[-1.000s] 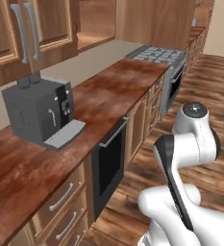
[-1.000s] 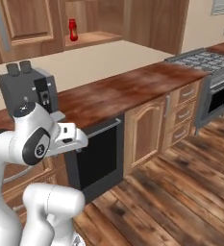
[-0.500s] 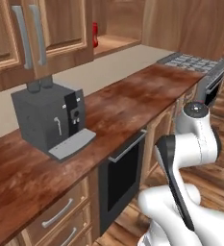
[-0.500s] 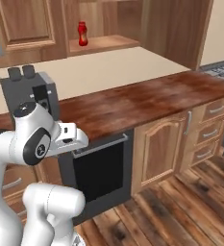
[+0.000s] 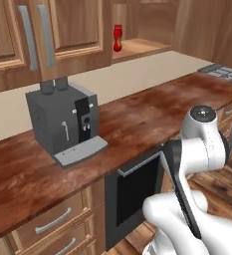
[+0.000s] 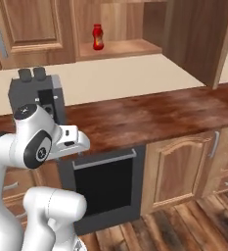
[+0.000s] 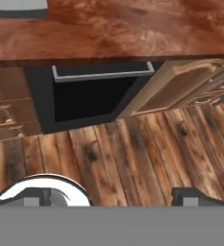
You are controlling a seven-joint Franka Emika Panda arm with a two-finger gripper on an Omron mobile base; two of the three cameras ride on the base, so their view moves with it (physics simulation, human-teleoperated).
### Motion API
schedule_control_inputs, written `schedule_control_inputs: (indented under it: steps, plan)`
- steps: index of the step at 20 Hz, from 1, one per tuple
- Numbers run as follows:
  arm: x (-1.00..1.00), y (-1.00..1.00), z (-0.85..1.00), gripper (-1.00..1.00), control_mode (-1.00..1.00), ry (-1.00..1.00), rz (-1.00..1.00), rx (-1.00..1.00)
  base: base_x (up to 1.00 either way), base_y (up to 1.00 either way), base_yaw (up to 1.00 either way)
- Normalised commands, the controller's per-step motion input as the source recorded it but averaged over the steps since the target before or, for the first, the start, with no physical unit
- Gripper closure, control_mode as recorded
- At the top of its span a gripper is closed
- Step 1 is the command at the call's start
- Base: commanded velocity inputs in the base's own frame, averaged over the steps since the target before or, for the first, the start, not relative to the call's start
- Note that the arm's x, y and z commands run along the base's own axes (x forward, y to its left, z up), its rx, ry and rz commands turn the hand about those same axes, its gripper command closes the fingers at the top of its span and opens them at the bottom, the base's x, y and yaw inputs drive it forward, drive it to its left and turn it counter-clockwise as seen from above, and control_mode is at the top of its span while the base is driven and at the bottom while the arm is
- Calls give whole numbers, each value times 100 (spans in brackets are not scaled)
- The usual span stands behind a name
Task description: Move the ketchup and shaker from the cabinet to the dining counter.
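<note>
The plank wooden floor (image 7: 132,153) takes up most of the room below the jaws, bare boards running out from the foot of the units, and that is where the open space lies. Ahead of the jaws and above the floor, the long wall counter with its glossy reddish-brown wood-grain top (image 5: 137,117) ends in a straight front edge; under that edge sit a dark built-in oven with a silver bar handle (image 7: 92,96), drawer fronts to one side and a panelled wooden door to the other.

Higher still, the medium-brown wall cabinet with panelled doors and long vertical silver handles (image 5: 72,30) hangs over the counter. One of its doors (image 6: 198,39) stands swung out over the counter on the right side, its lower corner jutting into the air above the worktop. The open shelf (image 6: 118,47) behind it is lit and shallow.

A grey box-shaped coffee machine with two dark knobs on top (image 5: 62,124) stands on the counter, close beside the arm's upper joints in the right base view.

The two-finger gripper (image 7: 118,199) points down at the floor, in front of the oven and above counter height. Its two dark tips sit far apart at the bottom corners of the hand view, spread wide with nothing between them.

The small red ketchup squeeze bottle (image 6: 98,37) stands upright on the open cabinet shelf, well above and beyond the jaws, across the depth of the counter. I cannot make out a shaker on that shelf.
</note>
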Motion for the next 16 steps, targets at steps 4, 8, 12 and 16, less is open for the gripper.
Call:
schedule_control_inputs:
  steps: [4, 8, 12, 16]
  plan:
    - [0, 0, 0, -100, 100, 0, 0, 0, 22, -38, 44]
    - [0, 0, 0, -100, 100, 0, 0, 0, 22, -43, 38]
    - [0, 0, 0, -100, 100, 0, 0, 0, 19, -45, 34]
    - [0, 0, 0, -100, 100, 0, 0, 0, 10, -52, 28]
